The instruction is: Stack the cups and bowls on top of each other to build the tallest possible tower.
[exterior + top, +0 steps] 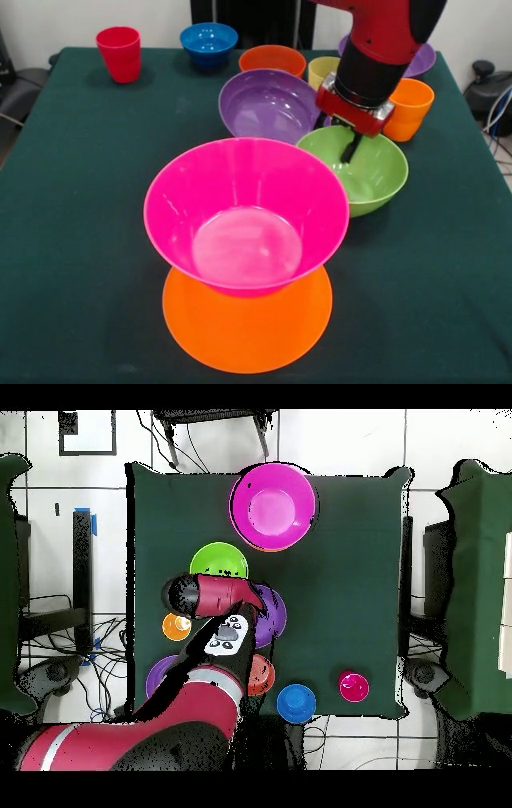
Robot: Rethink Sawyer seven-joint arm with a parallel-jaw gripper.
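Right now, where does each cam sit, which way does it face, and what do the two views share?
Front view: across the table from the robot, angled down at the glossy hot pink plastic bowl sitting on the upturned orange bowl; the red and black arm's wrist and gripper dip into the lime green bowl.
Overhead view: straight down, robot base at bottom; only part of the arm shows.
Shared: pink bowl, green bowl, small blue bowl, red cup.

Upright pink bowl (246,212) sits on upturned orange bowl (247,320).
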